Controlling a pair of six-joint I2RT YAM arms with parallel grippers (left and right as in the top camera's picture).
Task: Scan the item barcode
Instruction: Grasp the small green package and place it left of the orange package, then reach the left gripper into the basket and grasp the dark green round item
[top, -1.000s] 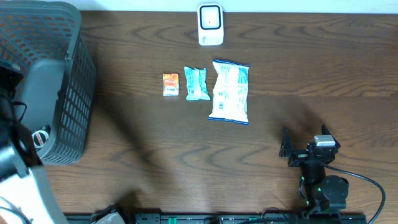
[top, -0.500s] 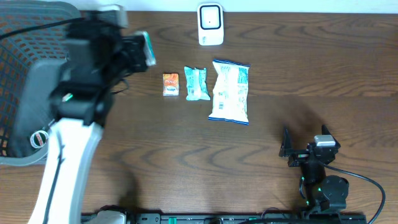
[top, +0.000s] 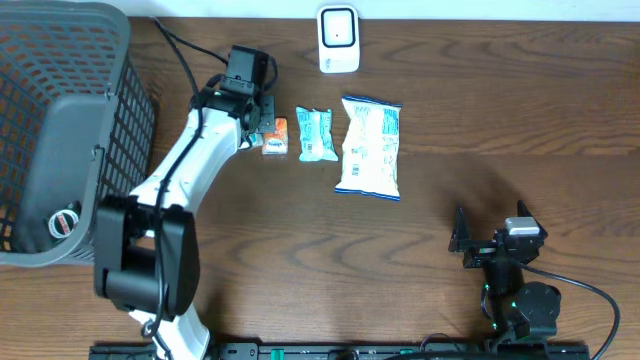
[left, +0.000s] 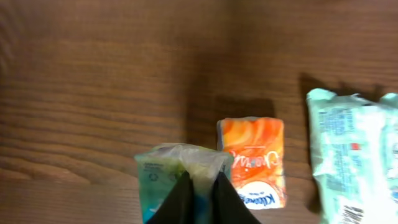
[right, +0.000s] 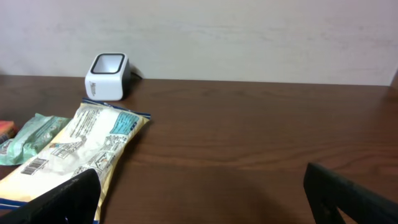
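My left gripper (left: 200, 186) is shut on the crimped top edge of a small teal-green packet (left: 168, 171), held low over the wood table just left of an orange tissue packet (left: 254, 158). From overhead the left gripper (top: 255, 112) sits beside that orange packet (top: 274, 136), and the held packet is hidden under it. The white barcode scanner (top: 338, 39) stands at the table's back edge, also in the right wrist view (right: 107, 76). My right gripper (top: 463, 240) rests open near the front right, nothing between its fingers (right: 348, 199).
A light teal packet (top: 317, 134) and a large white-and-blue snack bag (top: 370, 146) lie right of the orange packet. A dark mesh basket (top: 100, 60) fills the left side, with a round-topped item (top: 64, 221) inside.
My left arm has swung out of the basket and across to the table, coming down beside the orange packet with the small teal-green packet in its jaws. The right arm has not moved.
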